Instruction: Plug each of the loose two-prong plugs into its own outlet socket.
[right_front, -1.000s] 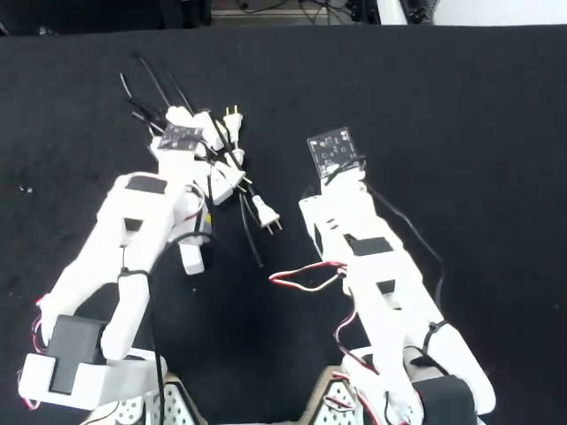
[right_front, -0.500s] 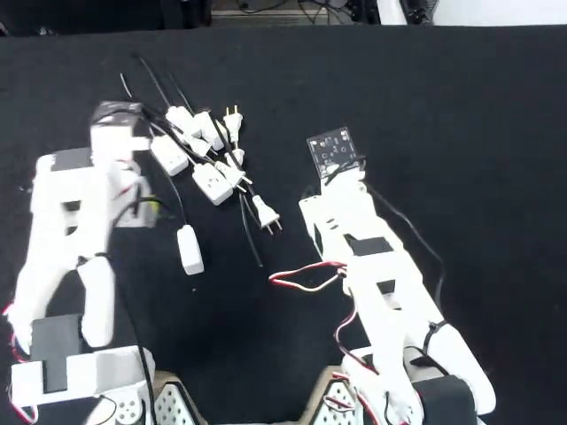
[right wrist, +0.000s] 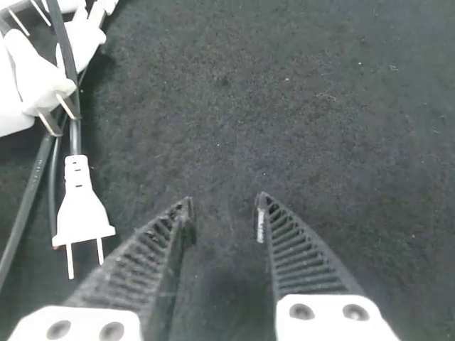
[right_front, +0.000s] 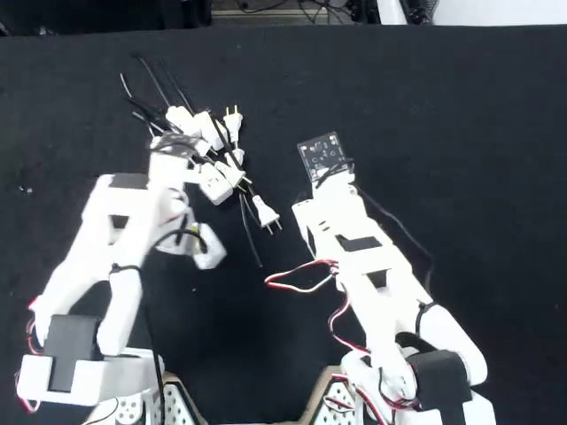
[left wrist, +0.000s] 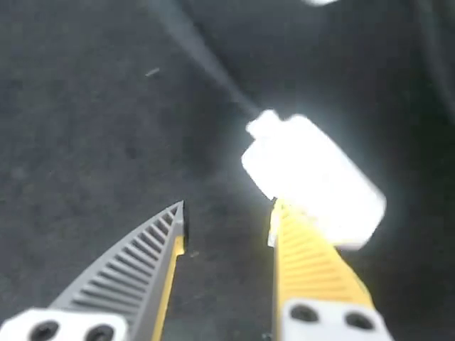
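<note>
In the upper left of the table (right_front: 461,106), a tangle (right_front: 211,146) of plugs and sockets lies. One plug (right wrist: 79,213) lies near the right gripper (right wrist: 224,202), which is half open and empty. The left gripper (left wrist: 227,209) gapes, empty, beside a socket (left wrist: 313,177).

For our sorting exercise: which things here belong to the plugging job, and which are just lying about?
Job: two-prong plug; white corded block; pile of plugs and sockets; left gripper; right gripper.
Lying about: black tabletop; cords beyond the table.
</note>
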Action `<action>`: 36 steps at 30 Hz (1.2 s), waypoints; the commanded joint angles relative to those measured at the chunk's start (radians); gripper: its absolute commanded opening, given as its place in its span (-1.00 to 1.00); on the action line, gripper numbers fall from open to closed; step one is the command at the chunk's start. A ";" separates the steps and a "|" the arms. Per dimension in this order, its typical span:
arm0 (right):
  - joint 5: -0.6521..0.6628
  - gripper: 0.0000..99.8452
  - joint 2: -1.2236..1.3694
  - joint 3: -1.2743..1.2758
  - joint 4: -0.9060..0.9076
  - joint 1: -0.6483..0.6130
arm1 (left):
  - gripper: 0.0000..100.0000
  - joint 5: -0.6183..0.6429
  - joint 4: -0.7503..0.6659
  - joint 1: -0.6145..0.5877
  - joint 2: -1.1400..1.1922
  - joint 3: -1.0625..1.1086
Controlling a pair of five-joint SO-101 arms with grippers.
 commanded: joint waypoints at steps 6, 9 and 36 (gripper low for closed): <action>0.005 -0.72 -0.001 -0.062 -0.026 -0.014 | -0.60 0.107 -0.009 0.094 -0.017 -0.124; 0.005 -0.72 -0.001 -0.062 -0.026 -0.014 | -0.60 0.114 -0.012 0.053 -0.017 -0.162; 0.005 -0.72 0.004 -0.065 -0.023 -0.014 | -0.59 0.373 -0.448 -0.084 -0.003 0.160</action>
